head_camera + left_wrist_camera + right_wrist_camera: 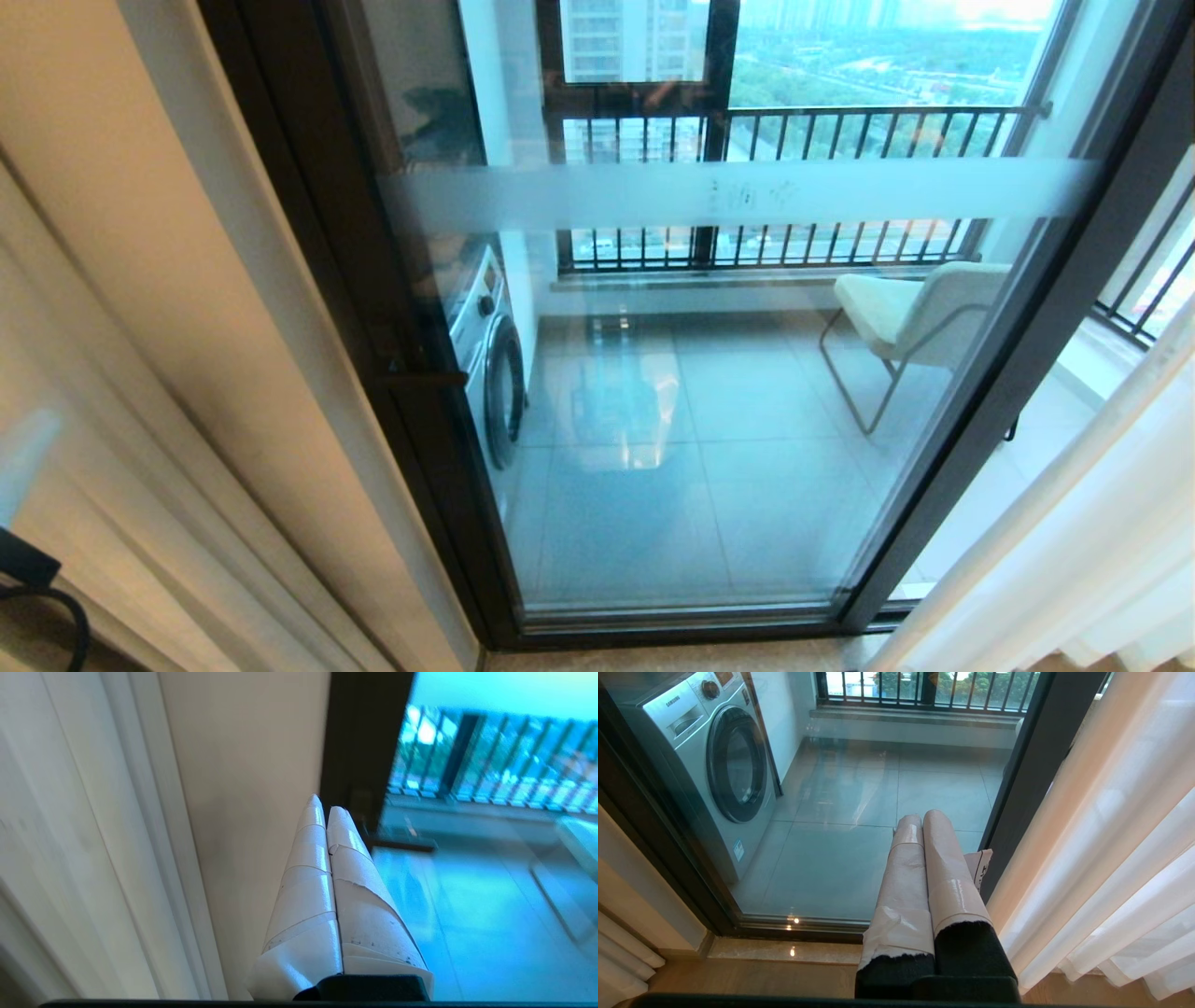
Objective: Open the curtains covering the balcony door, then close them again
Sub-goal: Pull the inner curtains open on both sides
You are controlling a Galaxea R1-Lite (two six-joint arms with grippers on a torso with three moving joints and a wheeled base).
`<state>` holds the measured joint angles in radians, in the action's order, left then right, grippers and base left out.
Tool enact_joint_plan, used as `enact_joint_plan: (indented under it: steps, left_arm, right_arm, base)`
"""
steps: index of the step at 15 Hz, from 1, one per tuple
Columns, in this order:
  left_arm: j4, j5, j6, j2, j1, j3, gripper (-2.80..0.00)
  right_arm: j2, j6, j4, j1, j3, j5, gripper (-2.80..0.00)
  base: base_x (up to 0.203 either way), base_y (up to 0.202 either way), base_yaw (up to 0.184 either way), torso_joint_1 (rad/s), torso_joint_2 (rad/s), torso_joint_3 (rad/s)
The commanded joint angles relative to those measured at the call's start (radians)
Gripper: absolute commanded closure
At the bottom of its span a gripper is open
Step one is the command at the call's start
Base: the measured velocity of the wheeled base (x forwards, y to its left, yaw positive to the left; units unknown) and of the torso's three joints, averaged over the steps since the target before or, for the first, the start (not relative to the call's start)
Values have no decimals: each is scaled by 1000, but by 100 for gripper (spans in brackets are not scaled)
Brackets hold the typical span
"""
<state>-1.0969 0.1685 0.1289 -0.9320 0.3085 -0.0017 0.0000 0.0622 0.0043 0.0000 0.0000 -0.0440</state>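
Item: the curtains, drawn apart. One sheer panel (1074, 523) hangs bunched at the right edge of the balcony door (709, 373); the other (70, 835) is gathered at its left edge. Left gripper (322, 805): closed, holding nothing, near the left panel. Right gripper (920, 819): closed, empty, parked low beside the right panel. To close, you should pinch the fabric's leading edge and draw it steadily across.

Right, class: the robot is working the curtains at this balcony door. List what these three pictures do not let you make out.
- Curtain top and rail: cut off by the upper edge in every view.
- Left curtain panel: head view shows only folds against the wall.
- Writing on the door's frosted band: too faint.
- Chair: partly behind the door frame.
- Railing: blurred in the left wrist view.
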Motion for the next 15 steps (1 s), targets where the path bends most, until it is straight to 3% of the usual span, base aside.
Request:
enact_joint_plan:
  steps: [1, 2, 5, 8, 9, 11, 15]
  left_arm:
    - [183, 9, 0, 185, -21, -3, 0]
    - [276, 15, -8, 221, -32, -3, 0]
    - [410, 19, -17, 280, -51, 0, 0]
    - [556, 1, -41, 304, -249, 0, 0]
    - [646, -22, -47, 332, -322, 0, 0]
    - [801, -97, -53, 459, -393, 0, 0]
    - [1034, -183, -78, 650, -420, 0, 0]
  right_arm:
    - [0, 1, 0, 0, 0, 0, 0]
    - [0, 1, 0, 0, 0, 0, 0]
    - [0, 2, 0, 0, 0, 0, 0]
    - [0, 1, 0, 0, 0, 0, 0]
    - [0, 1, 0, 0, 0, 0, 0]
    - [0, 1, 0, 0, 0, 0, 0]
    - [0, 1, 0, 0, 0, 0, 0]
  base:
    - [0, 0, 0, 0, 0, 0]
    - [0, 0, 0, 0, 0, 0]
    - [0, 0, 0, 0, 0, 0]
    - [0, 0, 0, 0, 0, 0]
    - [0, 0, 0, 0, 0, 0]
    - [0, 0, 0, 0, 0, 0]
    - [0, 0, 0, 0, 0, 0]
